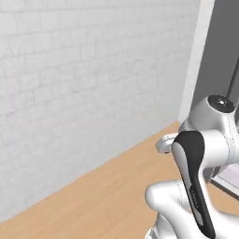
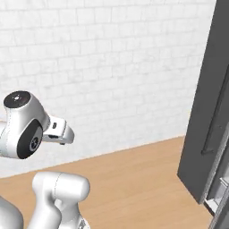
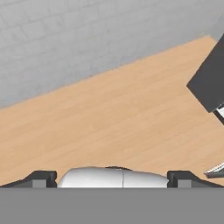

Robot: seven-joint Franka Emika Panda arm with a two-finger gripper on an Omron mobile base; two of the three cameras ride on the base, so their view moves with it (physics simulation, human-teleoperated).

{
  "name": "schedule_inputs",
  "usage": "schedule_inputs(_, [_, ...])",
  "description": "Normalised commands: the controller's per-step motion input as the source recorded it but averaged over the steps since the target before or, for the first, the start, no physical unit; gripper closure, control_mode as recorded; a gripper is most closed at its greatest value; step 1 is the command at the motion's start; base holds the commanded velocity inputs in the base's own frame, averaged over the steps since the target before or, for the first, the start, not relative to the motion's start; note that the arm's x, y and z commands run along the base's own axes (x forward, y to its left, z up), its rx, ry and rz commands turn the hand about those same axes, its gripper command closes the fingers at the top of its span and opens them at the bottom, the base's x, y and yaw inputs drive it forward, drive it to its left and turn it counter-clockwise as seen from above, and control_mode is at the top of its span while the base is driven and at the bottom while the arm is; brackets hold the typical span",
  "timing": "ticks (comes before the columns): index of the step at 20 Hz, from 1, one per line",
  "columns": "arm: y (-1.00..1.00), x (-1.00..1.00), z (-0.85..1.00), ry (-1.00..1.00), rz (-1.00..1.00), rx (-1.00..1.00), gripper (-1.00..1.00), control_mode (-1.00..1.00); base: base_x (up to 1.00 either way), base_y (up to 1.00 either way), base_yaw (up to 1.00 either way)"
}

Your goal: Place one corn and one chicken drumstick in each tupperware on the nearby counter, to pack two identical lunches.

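Observation:
The corn, the chicken drumstick, the tupperware and the counter are all out of view. In the hand view my gripper (image 3: 111,179) is open, its two dark fingertips (image 3: 41,178) far apart at the bottom with nothing between them. It looks down over bare light wooden floor (image 3: 109,118). My arm is folded up close in front of the base cameras.
A white brick wall (image 1: 70,93) stands straight ahead, meeting the wooden floor (image 1: 107,196). A tall dark grey appliance (image 2: 210,112) with a vertical handle (image 2: 209,143) rises at the right; its dark corner (image 3: 210,83) shows in the hand view.

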Motion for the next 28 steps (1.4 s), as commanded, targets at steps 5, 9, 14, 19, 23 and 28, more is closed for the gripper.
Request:
schedule_inputs(5, [0.0, 0.0, 0.0, 0.0, 0.0, 0.0, -1.0, 1.0, 0.46, 0.24, -0.9])
schedule_inputs(9, [0.0, 0.0, 0.0, 0.0, 0.0, 0.0, -1.0, 1.0, 0.45, 0.23, -0.9])
schedule_inputs(14, [0.0, 0.0, 0.0, 0.0, 0.0, 0.0, -1.0, 1.0, 0.47, 0.32, -0.86])
schedule_inputs(19, [0.0, 0.0, 0.0, 0.0, 0.0, 0.0, -1.0, 1.0, 0.79, 0.59, -0.73])
schedule_inputs(23, [0.0, 0.0, 0.0, 0.0, 0.0, 0.0, -1.0, 1.0, 0.96, 0.62, -0.36])
schedule_inputs(28, [0.0, 0.0, 0.0, 0.0, 0.0, 0.0, -1.0, 1.0, 0.67, 0.58, -0.26])
